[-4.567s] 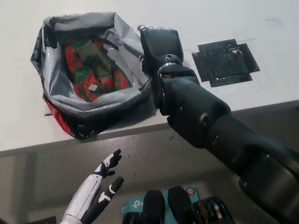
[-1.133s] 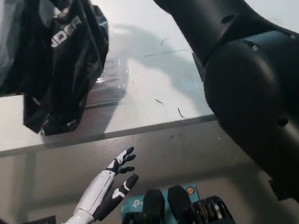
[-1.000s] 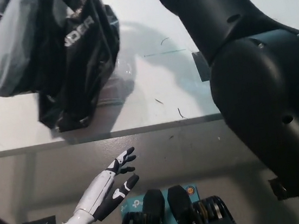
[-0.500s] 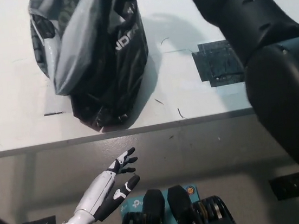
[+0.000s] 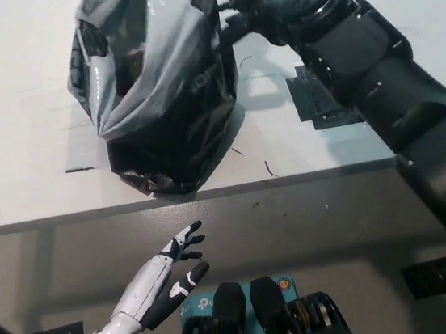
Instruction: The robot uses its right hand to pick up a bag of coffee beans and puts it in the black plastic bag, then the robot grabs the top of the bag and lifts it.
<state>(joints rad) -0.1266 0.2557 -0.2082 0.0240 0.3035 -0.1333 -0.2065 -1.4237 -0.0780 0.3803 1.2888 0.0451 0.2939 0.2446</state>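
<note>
Right hand (image 5: 249,11) sits at 1 o'clock in the head view, its fingers closed on the upper right edge of the bag (image 5: 160,85). Its black arm runs from there down to 4 o'clock. The bag stands on the white counter (image 5: 11,95) at 12 o'clock, near the front edge, with its base touching the surface. Its mouth gapes toward 11 o'clock, grey lining folded over the black outer plastic. Contents of the bag cannot be made out. A black taped square (image 5: 316,98) lies on the counter at 2 o'clock, partly covered by the arm. A thin dark mark (image 5: 79,169) lies on the counter just left of the bag base. Left hand (image 5: 171,271) rests at 7 o'clock, below the counter edge, fingers spread and holding nothing.
</note>
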